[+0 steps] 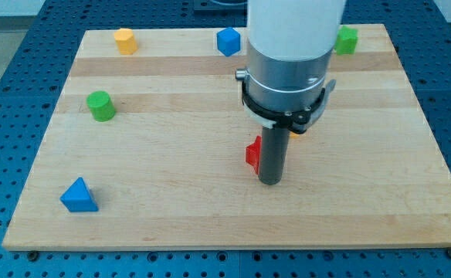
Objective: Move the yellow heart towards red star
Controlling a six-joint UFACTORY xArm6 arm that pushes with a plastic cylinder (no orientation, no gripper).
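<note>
My tip (269, 182) rests on the board a little right of the middle. A red block (252, 154), probably the star, sits right against the rod's left side and is partly hidden by it. A small yellow sliver (295, 133) peeks out under the arm's collar on the rod's right; most of it is hidden and its shape cannot be made out. Another yellow block (125, 40), with an angular outline, sits at the view's top left, far from the tip.
A blue block (228, 41) sits at the top centre. A green block (346, 40) is at the top right. A green cylinder (100, 106) is at the left. A blue triangle (79, 195) is at the bottom left. The wooden board's edge (233, 245) runs along the bottom.
</note>
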